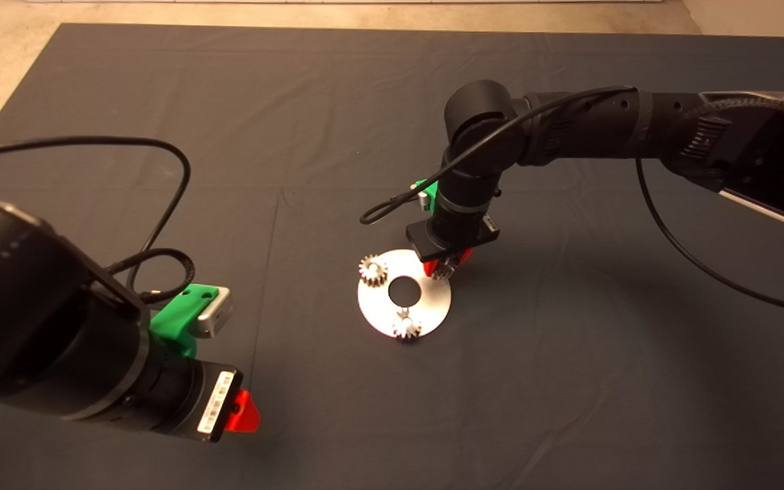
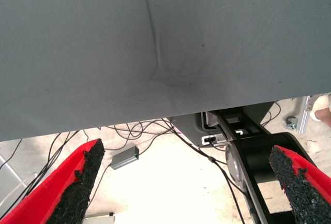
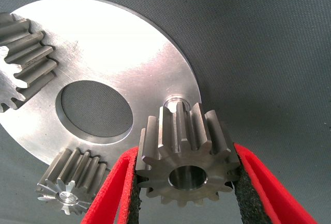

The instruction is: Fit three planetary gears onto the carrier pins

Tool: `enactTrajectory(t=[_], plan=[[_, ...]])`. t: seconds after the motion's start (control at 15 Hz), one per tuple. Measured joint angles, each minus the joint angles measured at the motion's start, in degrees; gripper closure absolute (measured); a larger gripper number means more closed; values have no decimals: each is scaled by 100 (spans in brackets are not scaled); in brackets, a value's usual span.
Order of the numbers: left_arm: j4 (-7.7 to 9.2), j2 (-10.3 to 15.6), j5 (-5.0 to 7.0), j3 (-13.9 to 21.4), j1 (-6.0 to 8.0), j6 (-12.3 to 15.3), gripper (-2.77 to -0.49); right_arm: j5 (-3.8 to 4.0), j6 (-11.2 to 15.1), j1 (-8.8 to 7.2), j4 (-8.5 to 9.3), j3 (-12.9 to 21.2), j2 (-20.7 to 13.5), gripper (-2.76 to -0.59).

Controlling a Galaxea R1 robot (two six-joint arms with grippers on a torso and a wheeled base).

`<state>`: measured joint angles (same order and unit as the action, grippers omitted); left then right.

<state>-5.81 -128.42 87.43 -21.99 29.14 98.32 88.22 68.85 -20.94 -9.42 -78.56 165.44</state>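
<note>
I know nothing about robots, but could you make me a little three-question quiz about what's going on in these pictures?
1. How many planetary gears already sit on the white disc?
2. True or false: the right tool holds a gear just short of the bare carrier pin.
3. The left tool is: A) gripping a gear, B) open and empty at the mat's edge.

Key: 1. Two. 2. True. 3. B.

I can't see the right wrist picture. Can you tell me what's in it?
The right claw holds a shiny gear between its red fingers, close to a bare pin on the round disc. Two more gears already sit on the disc, which lies on the dark mat.
</note>
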Motion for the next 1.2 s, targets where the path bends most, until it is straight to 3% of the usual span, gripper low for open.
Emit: enactTrajectory(t=[0.13, 0.27, 0.4, 0.87, 1.2], plan=[[0, 0, -2, 0, 0, 0, -233, -13, 1, 2, -9, -5, 45, -106], [0, 0, 0, 0, 0, 0, -233, 28, 2, 5, -9, -5, 101, -106], [0, 0, 0, 0, 0, 0, -233, -11, 2, 2, -9, -5, 113, -106], [0, 0, 0, 0, 0, 0, -233, -16, 2, 2, -9, -5, 135, -106], [0, 0, 0, 0, 0, 0, -233, -68, 2, 0, -7, -5, 89, -106]])
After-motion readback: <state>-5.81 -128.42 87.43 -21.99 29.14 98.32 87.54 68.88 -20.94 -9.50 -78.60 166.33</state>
